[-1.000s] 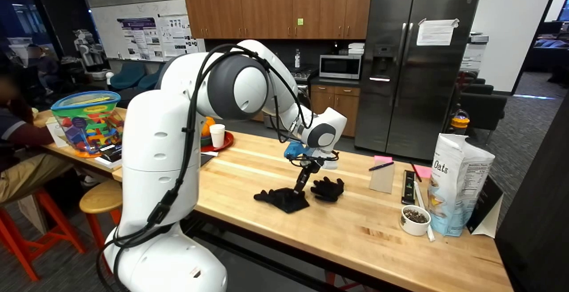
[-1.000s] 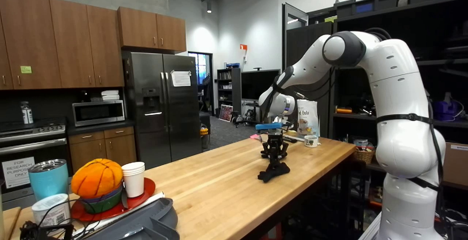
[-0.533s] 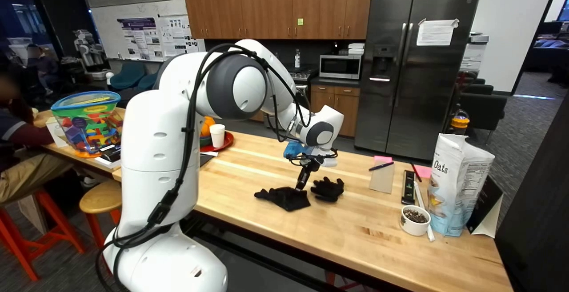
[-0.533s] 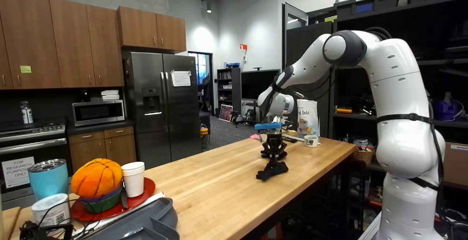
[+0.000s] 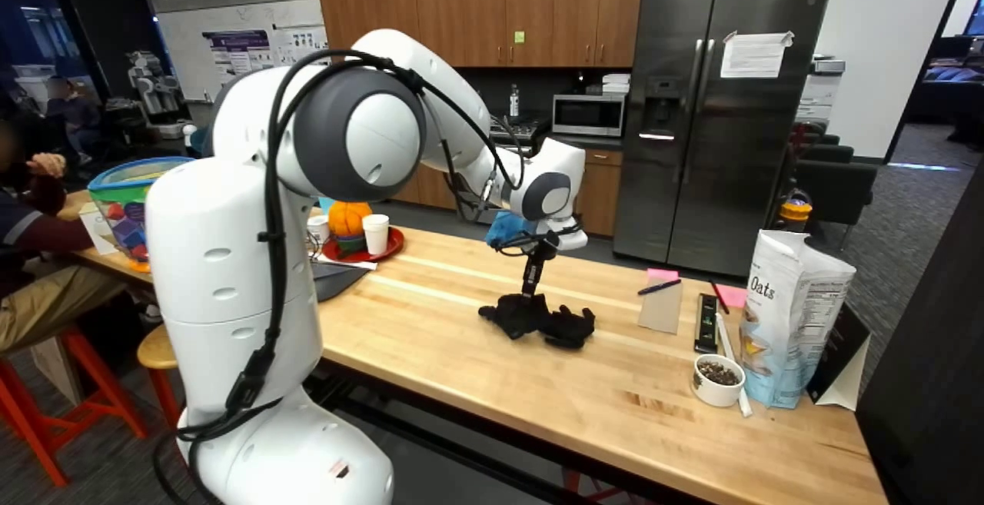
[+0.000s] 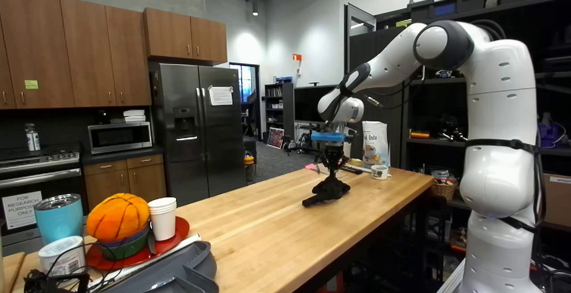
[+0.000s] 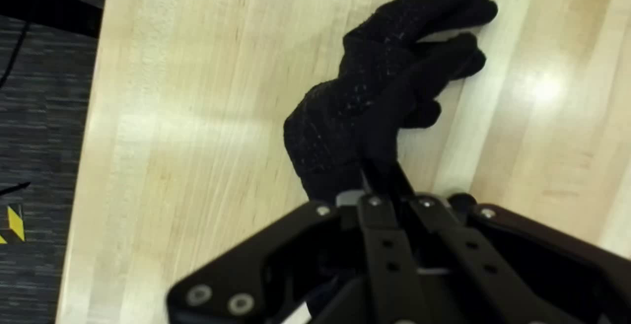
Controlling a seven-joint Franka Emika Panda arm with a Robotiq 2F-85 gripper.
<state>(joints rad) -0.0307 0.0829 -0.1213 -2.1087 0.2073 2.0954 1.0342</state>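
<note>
- In an exterior view I find the gripper (image 5: pixel 529 293) pointing down over the tabletop (image 5: pixel 600 405), its fingertips sunk into the top of the held glove (image 5: pixel 516 316), black and bunched.
- Same view: the free glove (image 5: pixel 569 328), also black, lies against it on the side toward the oats bag (image 5: pixel 792 320). Their outlines merge; whether they overlap or merely touch, I cannot say.
- Same view: a pen (image 5: pixel 659 287) lies across a card (image 5: pixel 659 316) near the gloves; a bowl (image 5: pixel 718 393) sits by the oats bag, well apart.
- In an exterior view the gripper (image 6: pixel 332 175) stands nearly plumb. The cloth narrows upward to the fingertips, with its lower folds on or just above the tabletop. The free glove is not distinguishable here. A red plate (image 6: pixel 182 233) bearing paper cups (image 6: pixel 164 221) stands well apart.
- In the wrist view the jaws stand together, only thin cloth between them: I record a pinch on the held glove. Black glove fingers spread ahead; I cannot separate the gloves with certainty.
- Step in hand, in my judgement: the grip is made and the cloth partly raised.
- Next move, in my judgement, calls for a firm pinch and slow travel, since the free glove could drag along.
</note>
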